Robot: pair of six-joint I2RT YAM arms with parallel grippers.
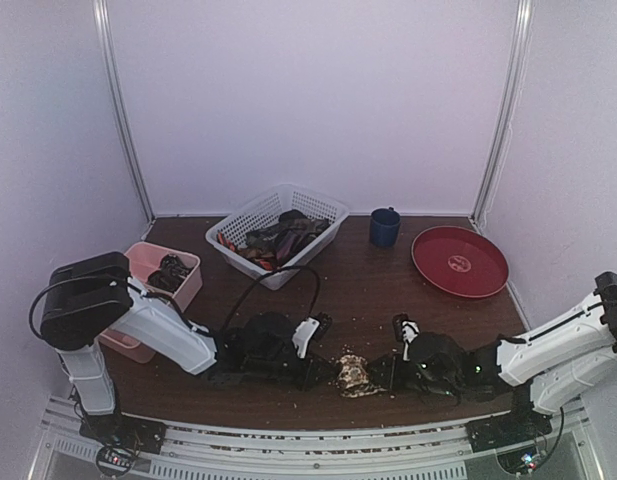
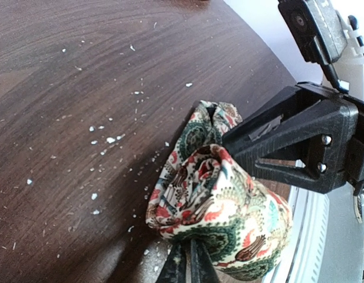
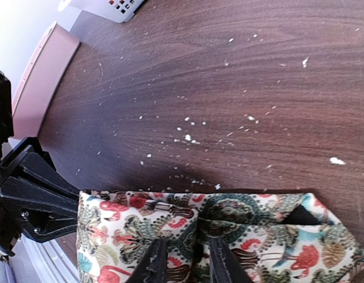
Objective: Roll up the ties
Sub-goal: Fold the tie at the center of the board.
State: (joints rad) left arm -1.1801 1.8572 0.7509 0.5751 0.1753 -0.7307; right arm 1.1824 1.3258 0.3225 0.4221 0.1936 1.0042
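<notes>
At the middle of the counter's [image 1: 358, 290] near edge, my left end effector [image 2: 187, 254] is pressed together on the patterned tie [image 2: 220, 215] and my right end effector [image 3: 184, 243] pinches its other side, probably so the bundle cannot unroll

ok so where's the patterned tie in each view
Top external: the patterned tie sits bunched low centre, near the front edge of the table.
Left wrist: the tie fills the lower right.
Right wrist: the tie runs along the bottom edge.
Shared landmark: the dark wooden table scattered with white crumbs, right beside the tie in every view.
</notes>
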